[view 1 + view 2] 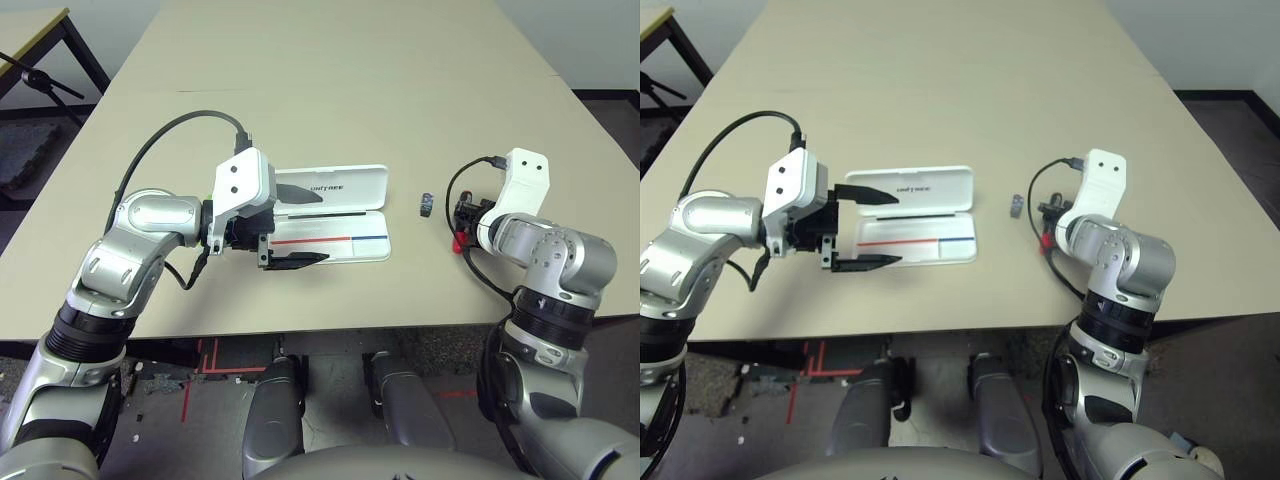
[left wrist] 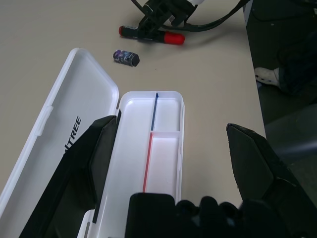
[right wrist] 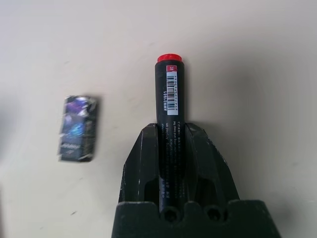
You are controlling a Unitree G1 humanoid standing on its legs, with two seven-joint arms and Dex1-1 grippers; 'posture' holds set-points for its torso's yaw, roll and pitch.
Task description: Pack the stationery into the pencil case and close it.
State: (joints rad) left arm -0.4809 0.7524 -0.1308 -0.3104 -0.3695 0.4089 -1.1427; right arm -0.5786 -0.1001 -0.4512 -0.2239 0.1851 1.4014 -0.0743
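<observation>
Two hands are at work on the worktop [image 1: 330,90]: my right hand [image 3: 171,148] is clamped on the red-and-black marker [image 3: 170,124], something the right wrist view makes plain while the head views catch just a red tip beneath the wrist. My left hand [image 1: 298,226] hovers with fingers spread wide over the open pencil case [image 1: 335,215]. Between case and marker lies the small dark block [image 1: 425,205], apart from both.

The open pencil case [image 1: 335,215] lies on the tabletop [image 1: 330,90]. The small block [image 1: 425,205] sits right of it, the marker [image 3: 168,106] further right.
</observation>
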